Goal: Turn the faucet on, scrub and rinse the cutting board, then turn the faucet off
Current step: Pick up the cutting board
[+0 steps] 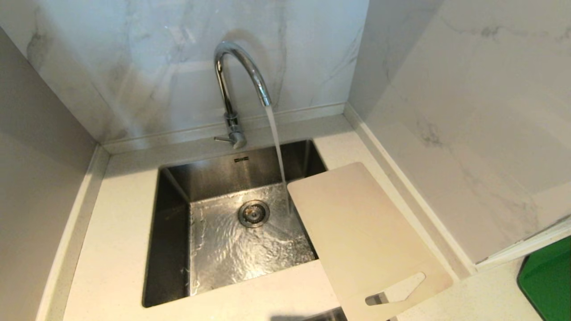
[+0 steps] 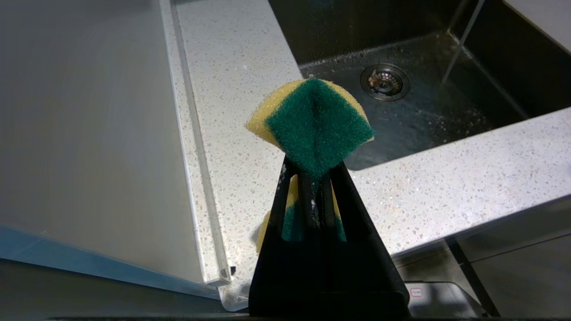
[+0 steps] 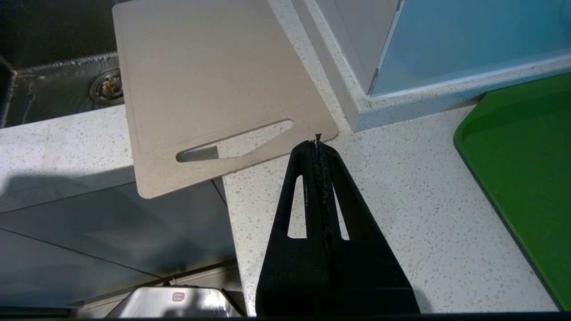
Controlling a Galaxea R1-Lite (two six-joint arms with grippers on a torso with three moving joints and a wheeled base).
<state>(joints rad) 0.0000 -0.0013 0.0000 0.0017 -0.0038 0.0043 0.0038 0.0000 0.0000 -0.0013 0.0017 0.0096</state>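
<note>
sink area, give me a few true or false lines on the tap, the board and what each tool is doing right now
1. Water runs from the faucet into the sink. True.
2. The cutting board lies flat inside the basin. False: it rests on the counter to the right, one corner jutting over the sink.
3. The left tool is shut on a sponge. True.
4. The right tool grips the cutting board. False: it is shut on nothing, its tip just off the board's handle-end edge.
5. A green tray sits right of the board. True.
6. The sponge is all yellow. False: its facing side is green.
</note>
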